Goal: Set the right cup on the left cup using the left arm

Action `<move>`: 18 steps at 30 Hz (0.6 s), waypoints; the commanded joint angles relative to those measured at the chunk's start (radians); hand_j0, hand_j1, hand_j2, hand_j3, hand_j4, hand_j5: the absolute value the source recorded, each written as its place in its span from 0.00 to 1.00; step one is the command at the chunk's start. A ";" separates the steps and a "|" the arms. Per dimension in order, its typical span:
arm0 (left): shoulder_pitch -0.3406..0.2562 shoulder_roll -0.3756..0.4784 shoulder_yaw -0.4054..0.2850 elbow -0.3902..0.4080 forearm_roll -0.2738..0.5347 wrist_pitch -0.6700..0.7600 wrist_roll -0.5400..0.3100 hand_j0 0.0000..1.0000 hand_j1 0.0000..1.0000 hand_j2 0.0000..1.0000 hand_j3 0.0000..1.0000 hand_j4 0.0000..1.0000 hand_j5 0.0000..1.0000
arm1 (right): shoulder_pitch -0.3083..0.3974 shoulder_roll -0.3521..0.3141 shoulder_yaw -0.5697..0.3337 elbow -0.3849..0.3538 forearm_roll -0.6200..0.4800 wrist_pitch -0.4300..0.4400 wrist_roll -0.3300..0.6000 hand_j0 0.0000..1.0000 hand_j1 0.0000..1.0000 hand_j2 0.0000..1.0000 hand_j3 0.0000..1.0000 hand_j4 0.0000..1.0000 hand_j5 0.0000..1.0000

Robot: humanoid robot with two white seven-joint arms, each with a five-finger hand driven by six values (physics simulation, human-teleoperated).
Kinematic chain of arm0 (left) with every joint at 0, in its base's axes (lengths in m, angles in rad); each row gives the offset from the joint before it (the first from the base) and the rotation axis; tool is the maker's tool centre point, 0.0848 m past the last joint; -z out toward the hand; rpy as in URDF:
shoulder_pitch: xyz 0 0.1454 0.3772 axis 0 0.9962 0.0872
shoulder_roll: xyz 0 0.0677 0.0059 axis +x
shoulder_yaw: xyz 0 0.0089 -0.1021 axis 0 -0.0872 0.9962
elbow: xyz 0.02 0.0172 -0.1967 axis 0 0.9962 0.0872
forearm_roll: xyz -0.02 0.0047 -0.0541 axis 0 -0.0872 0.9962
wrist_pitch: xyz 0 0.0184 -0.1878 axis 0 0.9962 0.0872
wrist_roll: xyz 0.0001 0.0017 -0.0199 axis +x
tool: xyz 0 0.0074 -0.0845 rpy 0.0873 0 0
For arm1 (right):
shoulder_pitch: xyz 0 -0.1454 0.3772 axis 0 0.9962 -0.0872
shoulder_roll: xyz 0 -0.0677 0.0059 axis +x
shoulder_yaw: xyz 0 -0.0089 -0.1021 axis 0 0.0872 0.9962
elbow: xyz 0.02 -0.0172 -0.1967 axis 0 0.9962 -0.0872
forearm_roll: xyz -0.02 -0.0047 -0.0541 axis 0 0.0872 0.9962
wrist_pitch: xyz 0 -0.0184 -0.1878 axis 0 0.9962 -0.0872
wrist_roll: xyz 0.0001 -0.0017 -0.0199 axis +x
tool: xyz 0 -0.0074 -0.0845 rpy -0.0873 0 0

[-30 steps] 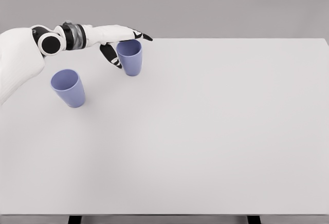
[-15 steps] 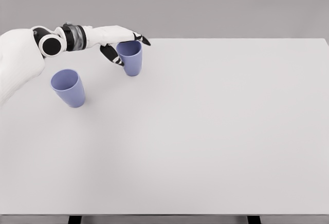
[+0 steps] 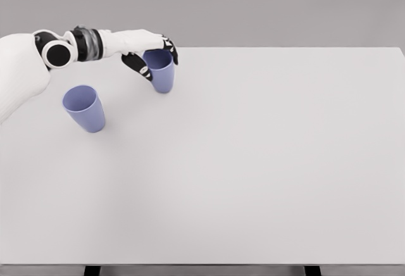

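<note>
Broadly, the white table (image 3: 266, 162) fills nearly the whole head view, its far edge running straight across the top and its near edge along the bottom, with two dark legs just showing beneath. Most of its surface is bare from the middle out to the right edge, so open room lies everywhere except the far left corner.

Next in size, the left arm (image 3: 25, 67) comes in from the upper left and reaches along the far edge. Its left hand (image 3: 149, 48) is curled around the right cup (image 3: 161, 70), thumb on the near left side and dark fingers (image 3: 171, 51) wrapping over the far rim, apparently touching it.

That blue cup stands upright close to the table's far edge, mouth up and long axis vertical, narrowing toward its base.

Nearer and well to the left, the left cup (image 3: 84, 107) stands apart, also upright with its mouth open upward.
</note>
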 commanded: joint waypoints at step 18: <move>-0.049 0.355 -0.008 -0.426 0.127 0.002 -0.022 0.56 0.56 0.56 0.56 0.56 0.56 | 0.000 0.000 0.000 0.000 0.001 -0.001 0.000 1.00 1.00 1.00 1.00 1.00 1.00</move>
